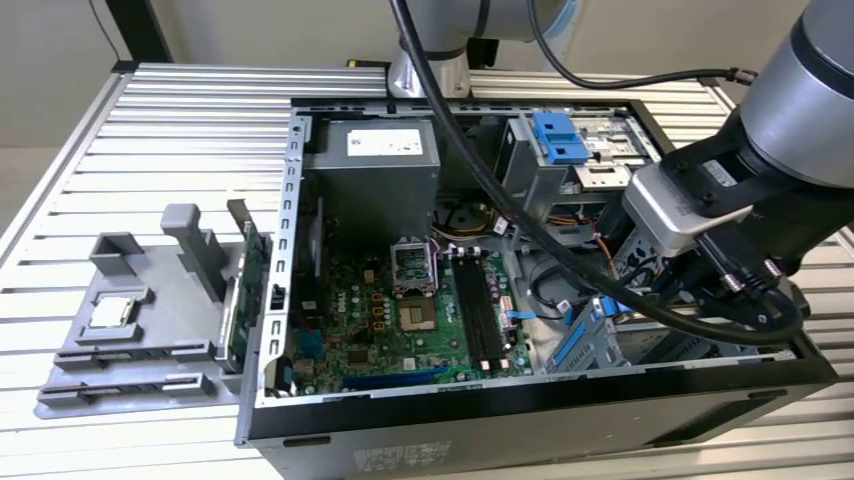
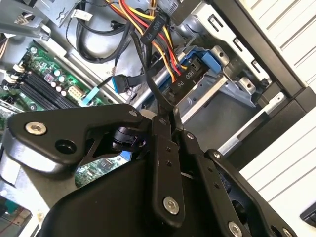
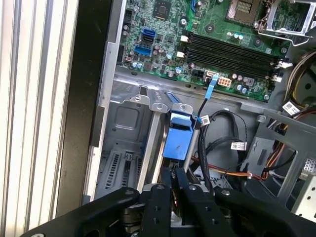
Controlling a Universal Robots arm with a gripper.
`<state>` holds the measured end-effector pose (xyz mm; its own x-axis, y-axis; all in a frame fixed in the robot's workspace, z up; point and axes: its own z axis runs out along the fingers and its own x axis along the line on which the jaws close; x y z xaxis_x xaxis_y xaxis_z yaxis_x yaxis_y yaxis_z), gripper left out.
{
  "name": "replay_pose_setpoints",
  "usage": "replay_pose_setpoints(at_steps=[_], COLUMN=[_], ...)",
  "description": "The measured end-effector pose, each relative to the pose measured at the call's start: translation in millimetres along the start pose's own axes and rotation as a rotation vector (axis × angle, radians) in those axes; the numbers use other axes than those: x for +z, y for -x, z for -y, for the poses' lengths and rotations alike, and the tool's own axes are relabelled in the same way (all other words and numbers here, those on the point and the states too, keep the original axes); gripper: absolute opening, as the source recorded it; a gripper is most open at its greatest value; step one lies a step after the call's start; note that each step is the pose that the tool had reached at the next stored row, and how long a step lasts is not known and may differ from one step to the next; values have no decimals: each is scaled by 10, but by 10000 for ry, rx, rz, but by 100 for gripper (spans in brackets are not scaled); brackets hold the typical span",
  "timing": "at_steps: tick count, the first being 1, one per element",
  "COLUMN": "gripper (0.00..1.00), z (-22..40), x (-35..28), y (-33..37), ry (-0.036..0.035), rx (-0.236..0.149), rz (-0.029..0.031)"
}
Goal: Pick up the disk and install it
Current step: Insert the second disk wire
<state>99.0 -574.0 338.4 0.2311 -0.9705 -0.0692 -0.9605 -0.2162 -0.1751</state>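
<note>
Now the install step: gripper [image 3: 174, 175], jaws closed with no disk between them, is over the cage [image 3: 126, 128] at lower centre; seating a disk looks to need straight, square alignment.

Ribbed silver aluminium-slat surface [image 1: 174, 130] under even, soft light; plain beige wall [image 1: 267, 30] behind its far edge, dark vertical post [image 1: 138, 30] near the far corner.

Ribbed aluminium table [image 1: 174, 130] of long silver slats; resting on it, an open black computer case [image 1: 534, 420] with its green motherboard exposed; just beside the case, toward the exterior view's left, a grey plastic fixture [image 1: 134, 340] holding a small square chip [image 1: 112, 311].
</note>
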Motion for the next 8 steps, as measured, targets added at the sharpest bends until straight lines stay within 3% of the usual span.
replay_pose_setpoints(at_steps=[8], gripper=[0], z=[-30], x=[-6], y=[8], ry=[-53], rx=[747], rz=[-128])
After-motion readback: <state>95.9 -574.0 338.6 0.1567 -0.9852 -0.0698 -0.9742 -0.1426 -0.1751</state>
